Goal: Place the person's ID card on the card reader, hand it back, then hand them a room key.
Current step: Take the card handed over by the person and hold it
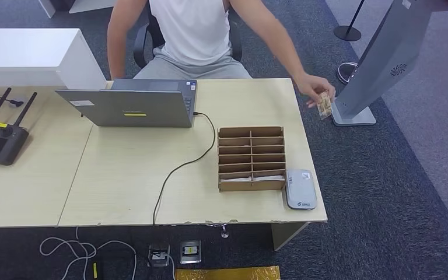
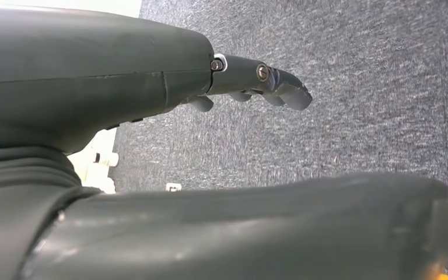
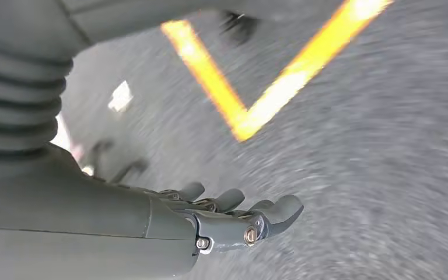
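Off the far right corner of the desk (image 1: 256, 105), pinched in the person's hand (image 1: 314, 87): the ID card (image 1: 325, 105), held out past the desk edge, just beside the base of the grey kiosk stand (image 1: 354, 115), long axis looking roughly upright and a little tilted. Down at the near right corner, flat on the desk: the card reader (image 1: 301, 189), touching or just beside the wooden key rack (image 1: 251, 158), well apart from the card along the same right-hand edge. Out on the robot's right, then, both card and reader, so likely a job for the right hand (image 3: 233, 216), the nearer of the two; a reach up, forward and to the right, meeting the card on its free lower end. Hanging low over grey carpet at present, that right hand, fingers loosely apart and holding nothing, far below and behind the card. Likewise the left hand (image 2: 256, 81): fingers extended over carpet, nothing in them. Farther left on the desk: an open grey laptop (image 1: 134, 105) with its cable (image 1: 178, 169) trailing to the front edge, and a black controller with antennas (image 1: 0, 137).
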You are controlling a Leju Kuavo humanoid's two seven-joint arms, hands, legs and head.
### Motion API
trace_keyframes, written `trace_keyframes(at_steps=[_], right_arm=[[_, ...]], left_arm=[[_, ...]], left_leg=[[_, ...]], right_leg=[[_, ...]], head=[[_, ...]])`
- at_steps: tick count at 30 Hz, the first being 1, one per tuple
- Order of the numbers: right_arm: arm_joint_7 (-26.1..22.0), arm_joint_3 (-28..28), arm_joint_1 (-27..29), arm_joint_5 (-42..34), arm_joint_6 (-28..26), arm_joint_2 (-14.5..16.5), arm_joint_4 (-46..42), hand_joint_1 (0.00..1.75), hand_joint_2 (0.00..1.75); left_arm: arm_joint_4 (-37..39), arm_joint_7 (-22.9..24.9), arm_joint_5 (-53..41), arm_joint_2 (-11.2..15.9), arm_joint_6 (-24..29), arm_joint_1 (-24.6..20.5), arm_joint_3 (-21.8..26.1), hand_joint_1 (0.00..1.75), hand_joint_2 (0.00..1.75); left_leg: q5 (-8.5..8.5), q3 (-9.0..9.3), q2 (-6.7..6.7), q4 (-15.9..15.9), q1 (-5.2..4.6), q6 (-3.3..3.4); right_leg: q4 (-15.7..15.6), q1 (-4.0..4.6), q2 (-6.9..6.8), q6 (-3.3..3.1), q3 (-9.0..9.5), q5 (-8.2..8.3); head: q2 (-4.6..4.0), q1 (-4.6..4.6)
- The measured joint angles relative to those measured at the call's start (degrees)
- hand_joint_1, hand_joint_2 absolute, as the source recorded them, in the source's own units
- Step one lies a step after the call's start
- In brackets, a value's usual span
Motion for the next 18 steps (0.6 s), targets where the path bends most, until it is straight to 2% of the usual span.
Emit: trace_keyframes(at_steps=[5,9,14,18], right_arm=[[-8.26,-5.84,-3.10,-7.97,-3.57,-2.26,-0.02,0.00,1.75],[-17.82,-10.69,-7.99,-17.96,-3.94,-5.43,-0.50,0.00,1.75],[-19.69,-12.98,-16.03,-24.69,-2.93,-11.19,-2.43,0.00,1.75],[-22.09,-11.22,-20.24,-35.79,-2.25,-13.65,-5.89,0.00,1.75]], left_arm=[[0.00,0.01,-0.17,-0.05,0.01,0.00,0.00,0.00,0.00],[0.00,-0.29,-0.36,-0.01,0.11,-0.01,0.00,0.00,0.00],[0.00,-0.95,-0.72,0.16,0.14,-0.02,0.00,0.00,0.00],[0.00,-1.06,-0.92,0.22,0.11,-0.04,0.00,0.00,0.00]], left_leg=[[0.01,0.00,0.00,0.00,-0.01,0.01],[0.05,-0.01,0.04,0.01,-0.11,0.07],[0.14,0.01,-0.02,0.02,-0.18,0.20],[0.16,-0.06,-0.10,0.03,-0.28,0.24]], right_leg=[[0.00,-0.01,0.00,0.01,0.01,0.01],[0.02,-0.12,0.02,0.07,-0.01,0.09],[0.00,-0.18,-0.11,0.12,0.04,0.12],[0.02,-0.27,-0.25,0.15,0.02,0.14]], head=[[0.00,0.01],[0.00,-0.02],[0.00,0.04],[0.00,-0.03]])
